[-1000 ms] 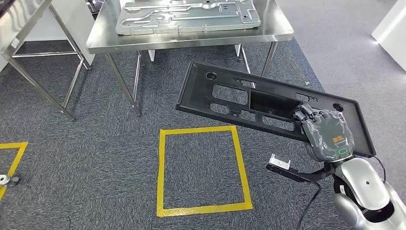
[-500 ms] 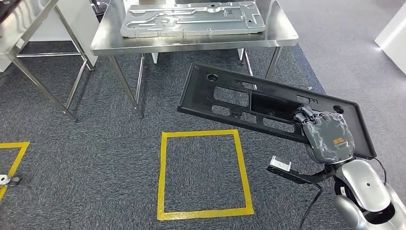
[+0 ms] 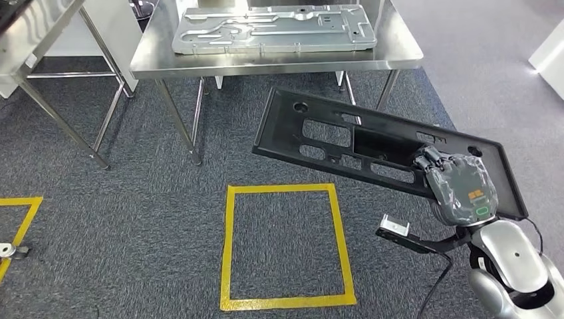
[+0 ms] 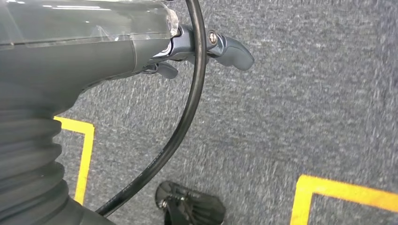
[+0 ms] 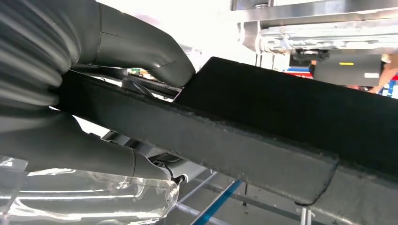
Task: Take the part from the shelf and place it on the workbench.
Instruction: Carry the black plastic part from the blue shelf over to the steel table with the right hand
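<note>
Workbench (image 3: pixel 392 53) of bare steel is serving as our landmark, and we are holding the black part (image 3: pixel 332 139) just in front of its near edge, raised over the grey carpet (image 3: pixel 133 199) and apart from the bench. Our right hand (image 3: pixel 459 186) is gripping the part at the end farthest from the bench, fingers (image 3: pixel 429 157) hooking into a cut-out. A silver panel (image 3: pixel 273 26) is lying flat on the bench top. A yellow square (image 3: pixel 286 246) is marking the carpet nearer to us than the bench. Our left hand (image 4: pixel 94 47) is hanging over the carpet; it is spread open.
</note>
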